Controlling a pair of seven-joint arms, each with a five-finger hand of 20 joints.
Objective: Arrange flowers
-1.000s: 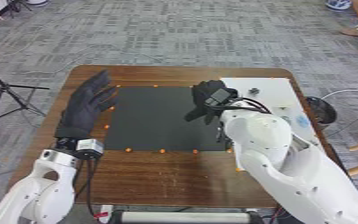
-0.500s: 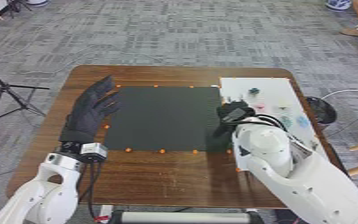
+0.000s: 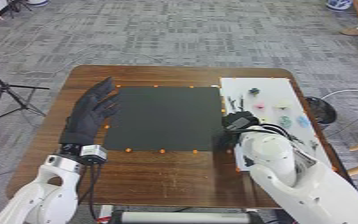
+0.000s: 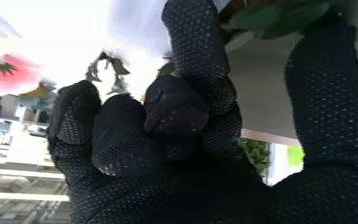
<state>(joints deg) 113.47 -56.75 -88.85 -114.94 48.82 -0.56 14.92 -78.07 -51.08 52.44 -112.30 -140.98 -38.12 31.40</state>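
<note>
The right hand (image 3: 239, 121) is over the seam between the black mat (image 3: 162, 117) and the white board (image 3: 273, 90), its arm covering the board's near part. On the board lie pink (image 3: 260, 106), yellow (image 3: 282, 106), green (image 3: 286, 121) and blue (image 3: 302, 121) flowers – all too small for petals to be made out – with a dark one (image 3: 254, 91) farther off and thin sprigs (image 3: 232, 103) near the mat. In the right wrist view this hand is closed, though with the thumb well apart from the nearest finger, others curled; green leaves (image 4: 291, 17) show between them, cut off by the frame, and whether they touch the glove I can't tell. A pink bloom (image 4: 9, 70) is cut off too. The left hand (image 3: 91, 112) is released, fingers extended, beside the mat.
</note>
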